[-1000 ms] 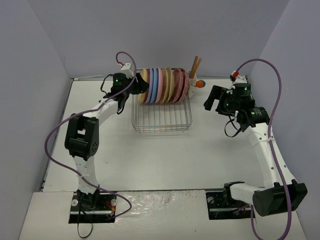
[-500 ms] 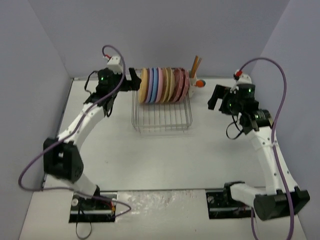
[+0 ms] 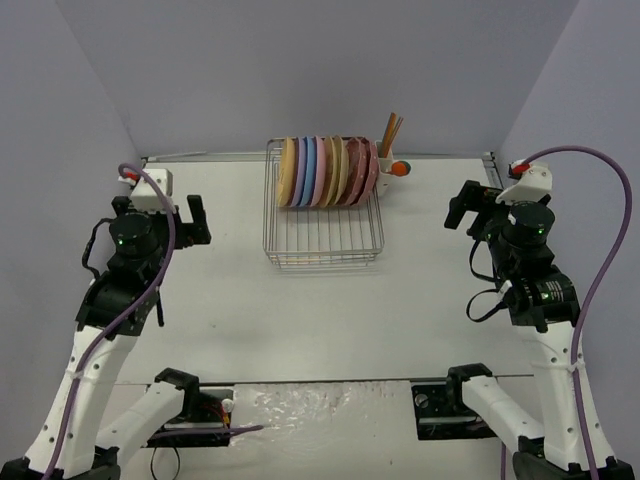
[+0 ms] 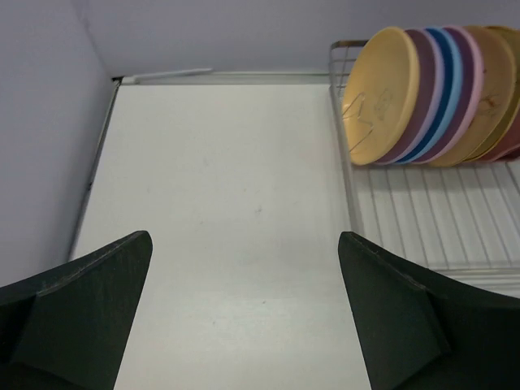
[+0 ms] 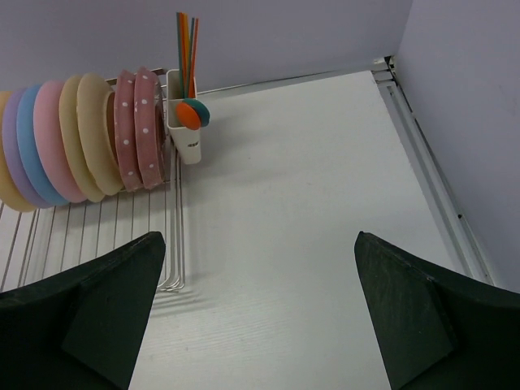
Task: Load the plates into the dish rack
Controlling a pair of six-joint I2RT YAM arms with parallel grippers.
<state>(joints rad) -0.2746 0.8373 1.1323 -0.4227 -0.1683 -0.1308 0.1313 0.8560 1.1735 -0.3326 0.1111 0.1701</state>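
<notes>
Several plates (image 3: 328,170) stand upright in a row at the far end of the silver wire dish rack (image 3: 322,238): orange-yellow at the left, then lavender, blue, pink, beige and dotted dark-pink ones. My left gripper (image 3: 190,224) hovers left of the rack, well apart from it, open and empty. In the left wrist view the gripper (image 4: 244,240) has bare table between its fingers, with the plates (image 4: 431,97) at upper right. My right gripper (image 3: 470,204) hangs right of the rack, open and empty. In the right wrist view the gripper (image 5: 260,237) has the plates (image 5: 81,138) at upper left.
A white utensil cup (image 5: 185,130) with orange sticks and a spoon is clipped to the rack's far right corner. The near part of the rack (image 4: 431,219) holds nothing. Grey walls close in the table on the left, back and right.
My left gripper has opened and drawn back from the rack's left end to the near left. My right arm has pulled back to the right, its gripper still open.
</notes>
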